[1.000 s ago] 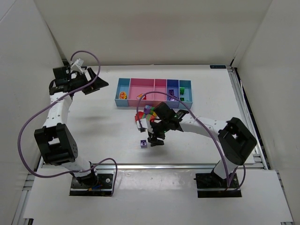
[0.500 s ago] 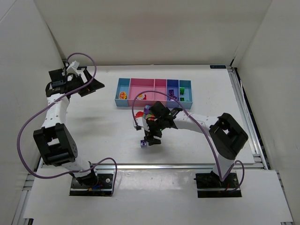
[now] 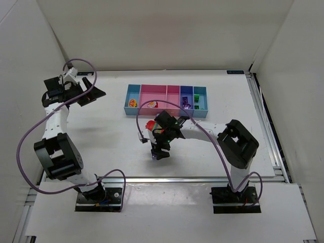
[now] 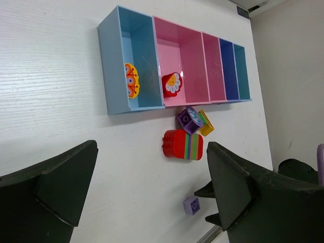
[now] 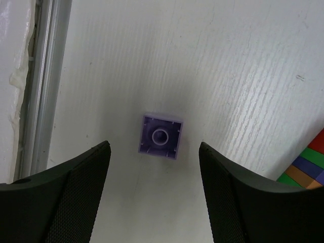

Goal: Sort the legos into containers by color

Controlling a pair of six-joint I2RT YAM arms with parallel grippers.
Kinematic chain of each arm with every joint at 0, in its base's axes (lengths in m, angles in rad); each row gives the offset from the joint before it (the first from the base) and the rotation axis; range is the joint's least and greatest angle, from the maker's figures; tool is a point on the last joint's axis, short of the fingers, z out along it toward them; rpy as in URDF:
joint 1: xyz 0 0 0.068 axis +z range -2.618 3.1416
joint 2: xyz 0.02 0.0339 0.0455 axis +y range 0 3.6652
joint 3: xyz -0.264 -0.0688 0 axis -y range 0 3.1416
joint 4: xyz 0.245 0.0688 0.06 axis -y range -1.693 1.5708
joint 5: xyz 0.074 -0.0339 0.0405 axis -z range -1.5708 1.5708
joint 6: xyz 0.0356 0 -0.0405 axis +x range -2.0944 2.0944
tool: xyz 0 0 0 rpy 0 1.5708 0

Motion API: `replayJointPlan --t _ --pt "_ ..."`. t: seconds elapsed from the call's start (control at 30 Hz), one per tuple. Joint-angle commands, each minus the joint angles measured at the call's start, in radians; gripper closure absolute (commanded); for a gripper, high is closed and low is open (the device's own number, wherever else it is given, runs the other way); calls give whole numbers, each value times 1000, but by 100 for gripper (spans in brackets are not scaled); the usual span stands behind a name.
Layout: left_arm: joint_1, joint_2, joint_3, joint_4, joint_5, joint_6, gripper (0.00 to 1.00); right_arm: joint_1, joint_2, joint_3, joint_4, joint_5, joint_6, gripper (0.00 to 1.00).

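Hovering right hand [image 5: 154,147], released, straddles the purple lego [image 5: 160,136] on the desk [image 5: 228,61]; next, drop lower and clench.

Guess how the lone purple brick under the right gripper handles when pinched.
Purple brick looks like hard moulded plastic, so likely stiff. Square, flat-sided, lying hollow side up: unlikely to roll. Small, probably light; may skid on the smooth table if nudged off-centre.

The lone brick [image 5: 160,136] is pale purple; beside the blue-and-pink bins [image 4: 109,66], a red chunk [image 4: 177,144] carries rainbow stripes
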Motion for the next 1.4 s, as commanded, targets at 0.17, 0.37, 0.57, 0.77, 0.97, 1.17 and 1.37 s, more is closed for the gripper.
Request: replayJointPlan --t 0.17,0.37,0.57,0.77,0.97,1.17,1.37 --pt "60 -12 4 -20 56 42 1 4 59 69 -38 -40 7 26" --pt "66 19 5 -26 59 42 0 4 86 74 -30 -27 15 28" --pt "72 49 21 -26 67 37 1 -5 118 80 -17 -15 13 33" --pt "78 63 16 -32 73 34 1 8 125 70 48 51 42 54" --pt "78 72 18 -29 92 19 1 15 77 66 89 132 64 79" --pt "69 56 -25 32 75 -50 1 -43 -110 60 95 180 131 82" --pt "-10 -1 -54 52 7 -53 0 -226 -197 120 89 212 210 83"
